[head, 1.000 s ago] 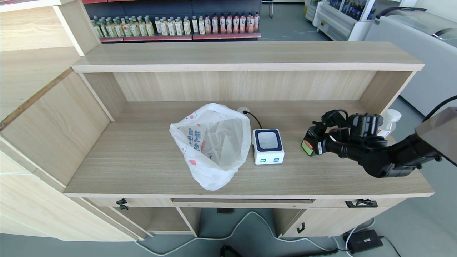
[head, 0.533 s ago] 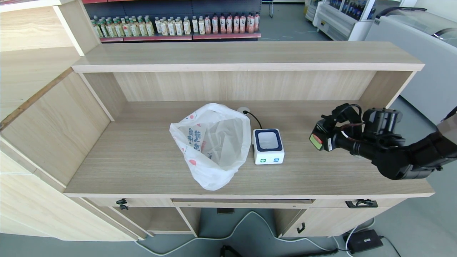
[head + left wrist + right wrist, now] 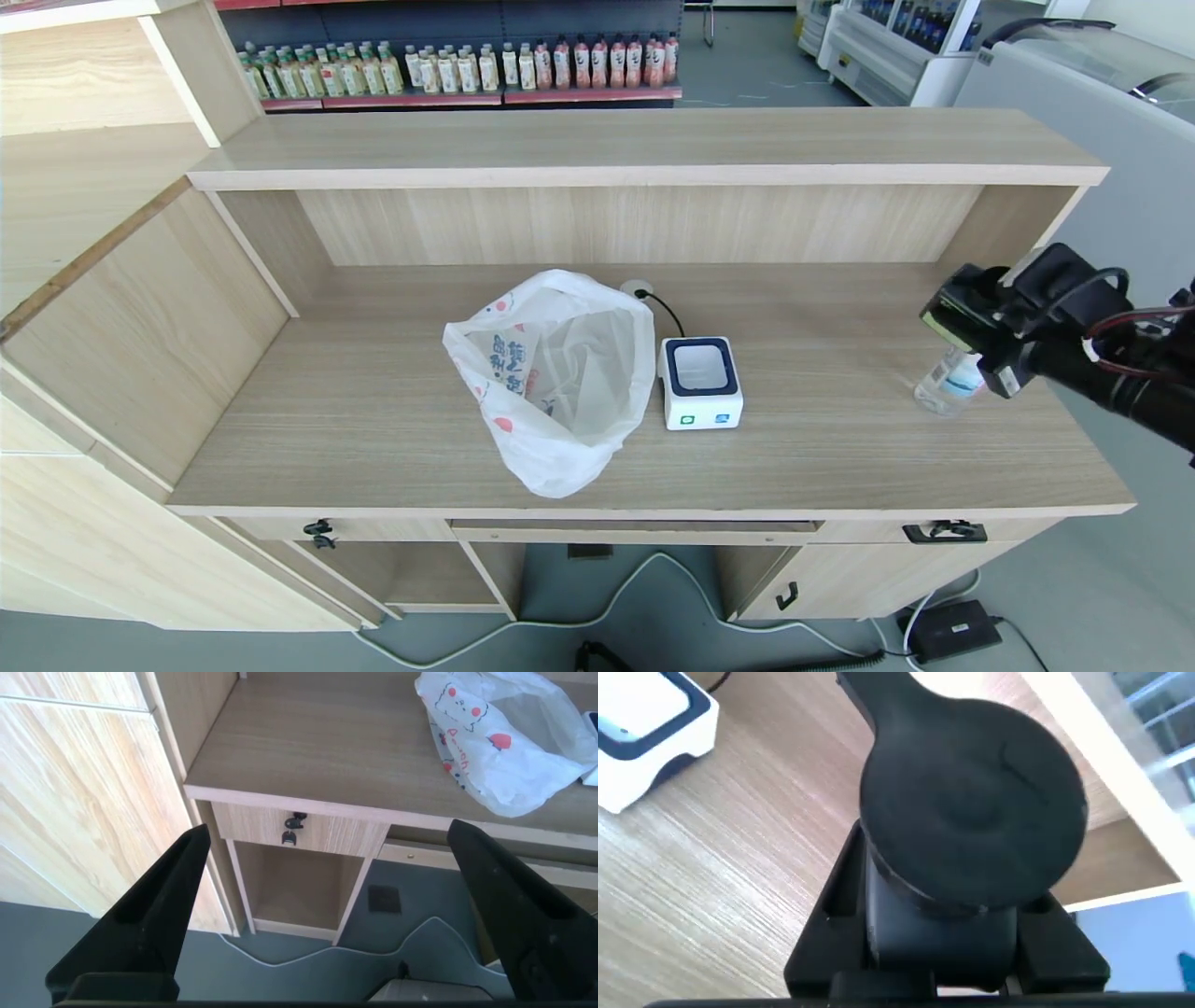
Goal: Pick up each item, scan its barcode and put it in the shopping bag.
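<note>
The right pincer (image 3: pixel 971 336) has swung away from the scanner (image 3: pixel 701 383) toward 3 o'clock. It now sits over the clear bottle (image 3: pixel 945 385) near the counter (image 3: pixel 840 448) edge, grip impossible to tell. Pickup looks pending, with scanning and bagging to follow. The left pincer (image 3: pixel 329 835) hangs spread apart.

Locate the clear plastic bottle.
In the head view the clear plastic bottle is at the wooden counter's right end, right of the white box-shaped scanner.
</note>
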Available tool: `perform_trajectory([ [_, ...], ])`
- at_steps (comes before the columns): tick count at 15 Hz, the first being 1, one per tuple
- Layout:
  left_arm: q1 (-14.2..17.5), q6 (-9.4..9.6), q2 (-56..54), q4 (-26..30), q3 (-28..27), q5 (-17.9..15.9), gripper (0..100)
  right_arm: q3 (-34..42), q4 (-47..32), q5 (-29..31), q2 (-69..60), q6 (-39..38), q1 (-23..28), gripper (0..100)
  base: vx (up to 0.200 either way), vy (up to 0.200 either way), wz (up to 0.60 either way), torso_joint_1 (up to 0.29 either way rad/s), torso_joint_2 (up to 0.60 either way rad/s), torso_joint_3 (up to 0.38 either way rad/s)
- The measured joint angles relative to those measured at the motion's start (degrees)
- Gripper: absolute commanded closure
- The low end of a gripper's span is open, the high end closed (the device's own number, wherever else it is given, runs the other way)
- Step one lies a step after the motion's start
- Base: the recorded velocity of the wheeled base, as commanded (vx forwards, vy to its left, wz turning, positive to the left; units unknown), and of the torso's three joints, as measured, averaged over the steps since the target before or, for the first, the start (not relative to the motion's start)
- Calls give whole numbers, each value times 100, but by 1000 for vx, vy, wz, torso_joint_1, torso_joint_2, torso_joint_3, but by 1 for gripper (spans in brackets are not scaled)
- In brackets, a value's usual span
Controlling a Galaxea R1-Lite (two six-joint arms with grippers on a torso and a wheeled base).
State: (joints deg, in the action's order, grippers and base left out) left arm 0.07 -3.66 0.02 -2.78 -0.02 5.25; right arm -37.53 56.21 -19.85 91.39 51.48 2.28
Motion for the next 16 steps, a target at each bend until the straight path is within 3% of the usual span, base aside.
perform_trajectory([
  [3, -5, 0, 0, 0, 0, 0, 0, 512, 252, -870, -813, 2000, -63, 100, 0, 0, 0, 0, 0, 0],
  [5, 0, -1, 0, -1, 0, -1, 0, 586, 296, -1406, -1086, 3780, -305, 100, 0, 0, 0, 0, 0, 0],
  [10, -5, 0, 0, 0, 0, 0, 0, 577, 635, -2799, -1530, 7713, -2063, 100, 0, 0, 0, 0, 0, 0],
  [13, 0, 0, 0, 0, 0, 0, 0, 683, 635, -3246, -1799, 8677, -2554, 100, 0, 0, 0, 0, 0, 0],
  [16, 0, 0, 0, -1, 0, 0, 0, 811, -111, -3341, -2131, 9145, -2681, 100, 0, 0, 0, 0, 0, 0],
])
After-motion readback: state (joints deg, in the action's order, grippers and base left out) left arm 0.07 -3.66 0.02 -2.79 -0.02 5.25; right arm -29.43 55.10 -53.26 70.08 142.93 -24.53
